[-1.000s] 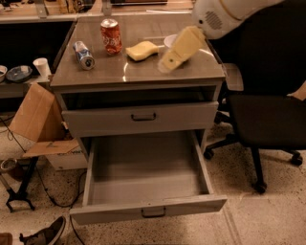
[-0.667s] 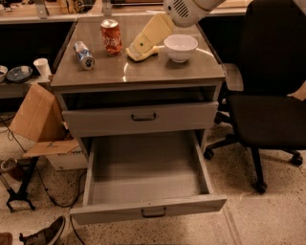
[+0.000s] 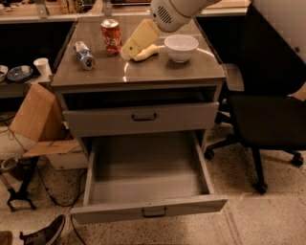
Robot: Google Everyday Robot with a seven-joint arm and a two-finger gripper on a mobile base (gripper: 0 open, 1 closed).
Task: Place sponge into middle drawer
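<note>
One gripper, pale yellow and wedge-shaped, slants down from the upper right towards the back of the desk. Its tip appears over the left end of the sponge. Whether the jaws are open or closed cannot be told, since they read as one pale slab. The overlap in this view leaves it unsure whether the tip touches the sponge or is clear of it, and whether anything is gripped. The sponge lies flat on the desk, pale yellow, its free end pointing right.

Just right of the sponge stands a white bowl, upright and apart from it. Left of the gripper a red can stands upright with pale marks on its side, but none of the lettering is legible. Farther left a silver and blue can lies on its side, its label equally unreadable. Above the gripper, the arm's round white housing shows a small vent grille.

Below the desk top, the upper drawer front with its dark bar handle stands slightly out. Under it the middle drawer is pulled well out, its grey floor bare.

On the right is a black office chair. On the left are a cardboard box, a white cup and, on the speckled floor, a shoe.
</note>
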